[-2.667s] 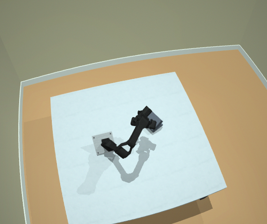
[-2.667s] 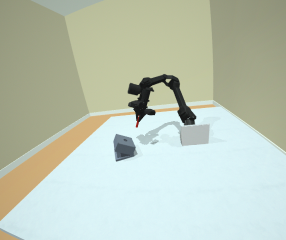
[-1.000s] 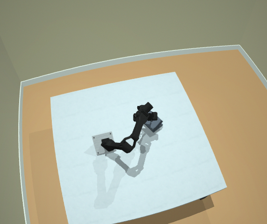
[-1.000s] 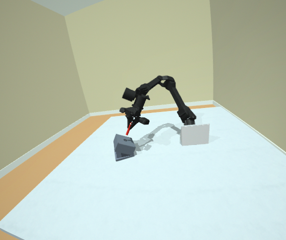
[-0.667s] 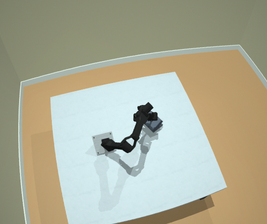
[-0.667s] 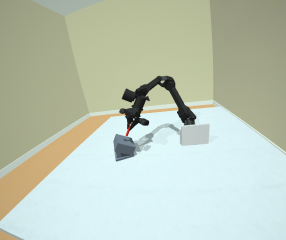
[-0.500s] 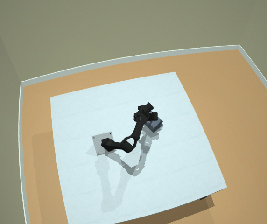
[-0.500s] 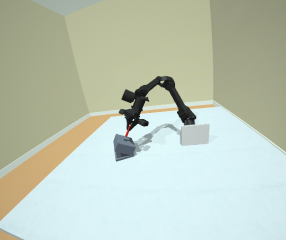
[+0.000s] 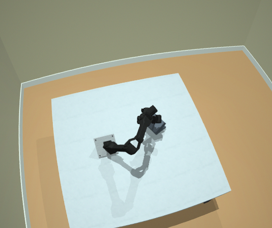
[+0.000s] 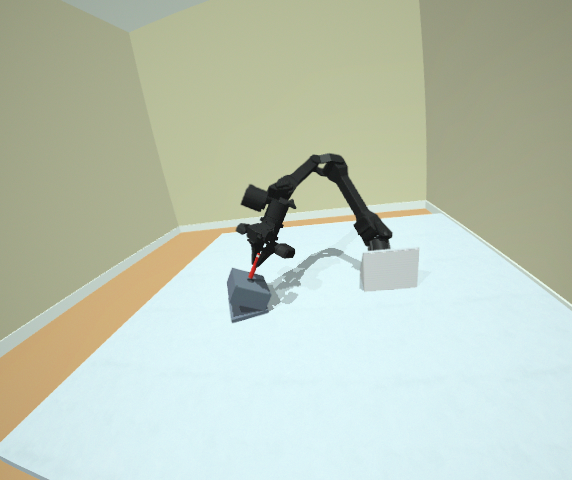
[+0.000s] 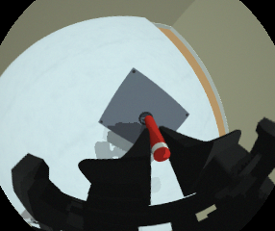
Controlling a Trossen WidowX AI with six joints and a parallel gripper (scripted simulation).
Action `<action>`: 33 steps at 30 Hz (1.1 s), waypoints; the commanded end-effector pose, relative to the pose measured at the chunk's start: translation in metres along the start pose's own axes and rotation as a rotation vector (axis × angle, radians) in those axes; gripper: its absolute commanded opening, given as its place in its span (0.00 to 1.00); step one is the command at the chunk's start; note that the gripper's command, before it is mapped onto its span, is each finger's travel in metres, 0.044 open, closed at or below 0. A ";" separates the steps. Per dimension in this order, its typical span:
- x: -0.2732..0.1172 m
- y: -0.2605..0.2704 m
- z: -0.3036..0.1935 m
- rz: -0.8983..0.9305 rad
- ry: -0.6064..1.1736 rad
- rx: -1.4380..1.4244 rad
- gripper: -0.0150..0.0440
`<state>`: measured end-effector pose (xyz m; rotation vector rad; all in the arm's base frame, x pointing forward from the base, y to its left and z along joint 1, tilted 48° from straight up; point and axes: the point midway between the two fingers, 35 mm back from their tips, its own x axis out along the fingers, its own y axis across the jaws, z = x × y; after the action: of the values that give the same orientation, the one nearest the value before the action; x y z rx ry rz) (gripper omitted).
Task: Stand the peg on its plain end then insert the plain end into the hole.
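The red peg point(image 10: 253, 269) point(image 11: 155, 133) is held tilted, with its white band point(image 11: 160, 145) at the upper end, towards the gripper. My gripper point(image 10: 256, 260) is shut on the peg above the sloped panel. The dark grey panel point(image 9: 156, 128) point(image 10: 249, 299) point(image 11: 138, 92) stands on the table, partly under the gripper in the top view. The peg's plain end is at the hole point(image 11: 141, 118) in the panel's face. It looks to be at or just inside the mouth; the exact depth cannot be told. The peg is hidden in the top view.
The arm rises from its light base plate point(image 9: 97, 147) point(image 10: 390, 271) on the table point(image 9: 87, 110) point(image 10: 327, 392) and arches over to the panel. The wrist camera shows the panel's corner screws and a shadow across its lower part. The table's edge lies beyond the panel.
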<state>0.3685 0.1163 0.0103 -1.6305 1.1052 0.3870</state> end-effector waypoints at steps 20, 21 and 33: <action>-0.001 0.003 -0.001 -0.001 -0.001 0.000 0.25; -0.001 0.003 -0.001 -0.001 -0.001 0.000 0.25; 0.000 0.007 -0.002 -0.001 -0.001 0.000 0.25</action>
<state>0.3652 0.1164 0.0096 -1.6308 1.0975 0.3879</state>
